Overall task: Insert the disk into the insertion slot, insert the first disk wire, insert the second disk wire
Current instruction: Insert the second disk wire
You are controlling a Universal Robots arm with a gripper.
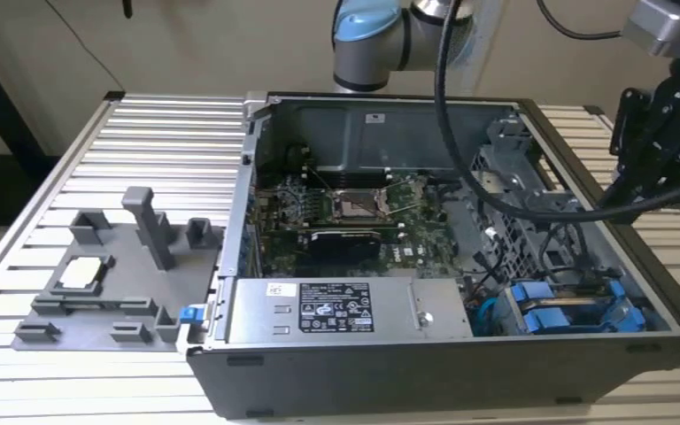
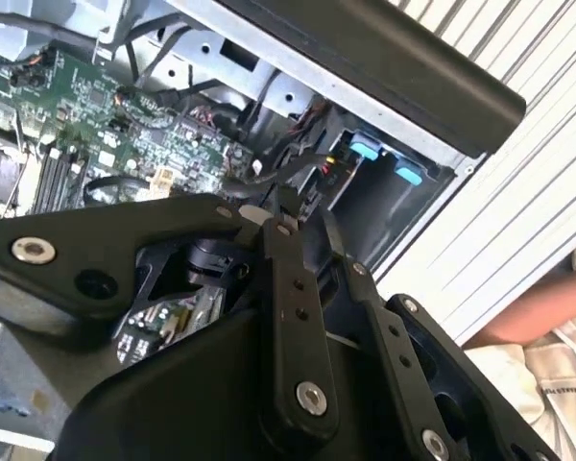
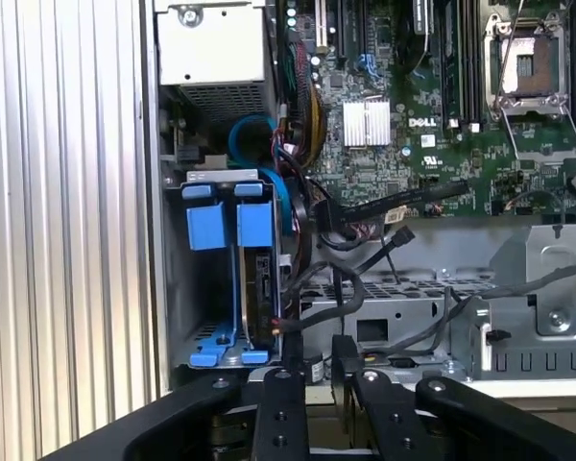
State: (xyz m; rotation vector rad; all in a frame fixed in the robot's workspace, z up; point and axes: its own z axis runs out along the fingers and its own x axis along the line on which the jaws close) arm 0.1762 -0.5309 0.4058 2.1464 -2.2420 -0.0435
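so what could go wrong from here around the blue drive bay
Loose black cables lie right beside the blue drive carriers, just ahead of the claw; it could snag or tug one going in. What looks like a person's arm rests by the table edge, close to where the robot works.

The light is soft and even on my table (image 1: 139, 133). Inside the computer case (image 1: 435, 376) it is darker, with deep shadows by its walls.

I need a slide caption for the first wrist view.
Gripper over the open computer case, with blue disk carriers in the drive bay.
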